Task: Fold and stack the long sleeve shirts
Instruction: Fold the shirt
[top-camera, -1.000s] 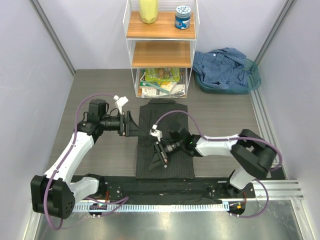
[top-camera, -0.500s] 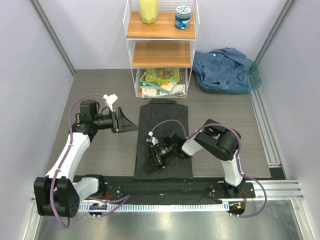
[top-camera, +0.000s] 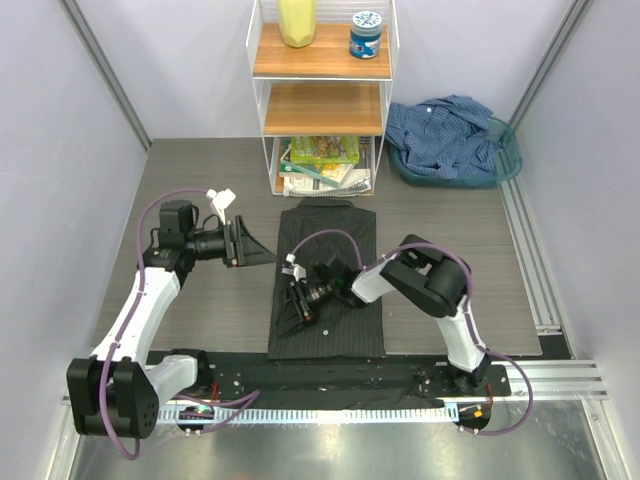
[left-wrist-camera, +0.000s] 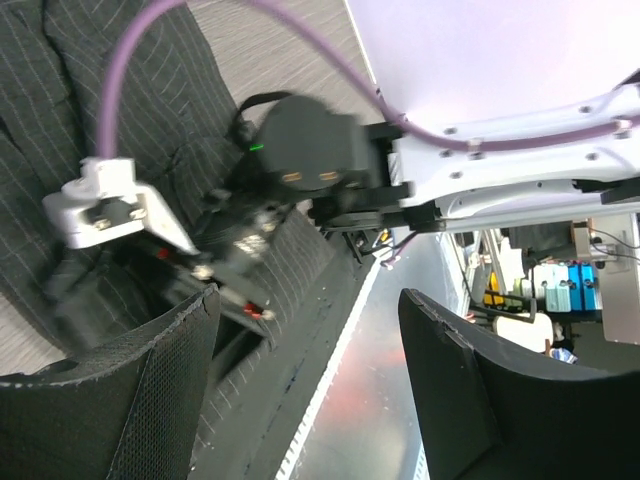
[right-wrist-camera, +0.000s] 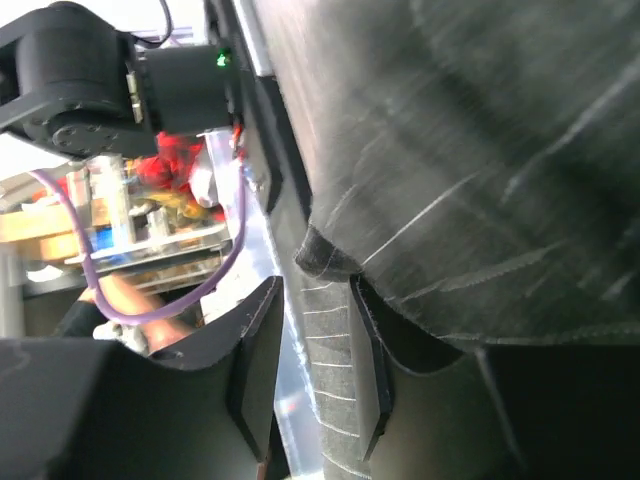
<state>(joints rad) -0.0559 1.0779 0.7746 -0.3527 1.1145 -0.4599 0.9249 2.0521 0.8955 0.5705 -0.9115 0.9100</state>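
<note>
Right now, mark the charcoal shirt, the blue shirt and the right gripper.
charcoal shirt (top-camera: 352, 335), top view, flat lower right part.
blue shirt (top-camera: 445, 130), top view, middle of the crumpled heap.
right gripper (top-camera: 292, 318), top view, midway between its fingertips.

One charcoal shirt (top-camera: 330, 215), one blue shirt (top-camera: 445, 130), one basket (top-camera: 450, 181), one shelf (top-camera: 322, 105), one jar (top-camera: 366, 33)

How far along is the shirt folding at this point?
Done: the dark pinstriped shirt lies flat as a narrow panel, no sleeves sticking out. In hand: the right gripper sits low at its left edge; the left gripper hangs open beside it. Left: folding it shorter, then the blue shirt, crumpled in the basket, and stacking.
</note>
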